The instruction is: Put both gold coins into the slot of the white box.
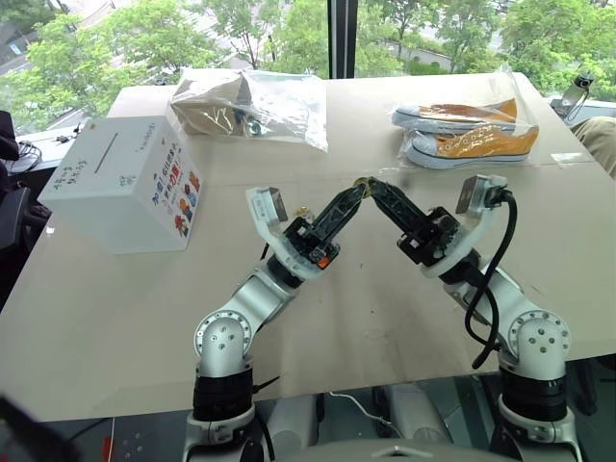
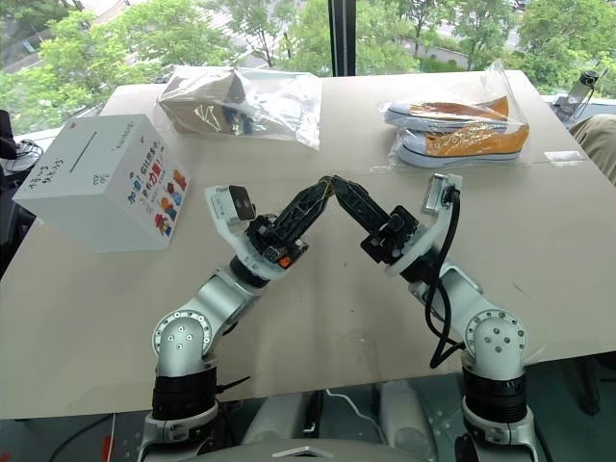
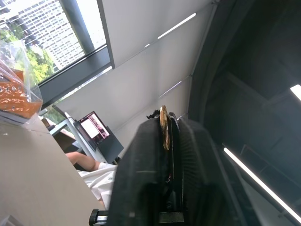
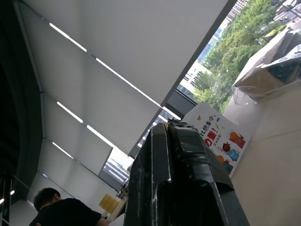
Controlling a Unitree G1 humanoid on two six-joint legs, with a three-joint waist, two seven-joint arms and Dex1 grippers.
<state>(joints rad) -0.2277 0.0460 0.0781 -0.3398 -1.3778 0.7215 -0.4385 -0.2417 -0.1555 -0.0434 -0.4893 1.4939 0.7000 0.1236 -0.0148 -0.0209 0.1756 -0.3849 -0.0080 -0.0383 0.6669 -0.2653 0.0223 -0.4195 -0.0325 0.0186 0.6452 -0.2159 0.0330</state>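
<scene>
You see one gold coin (image 3: 163,127) edge-on, a thin shiny rim pinched between the left gripper (image 1: 360,189) fingers; its face is hidden. That gripper meets the right gripper (image 1: 373,186), clamped shut, tip to tip above the table (image 1: 115,318), well apart from the white box (image 1: 120,183) with its slot (image 1: 106,152).

Left tool (image 3: 165,141) clamped on gold coin (image 3: 163,127), edge-on.
</scene>
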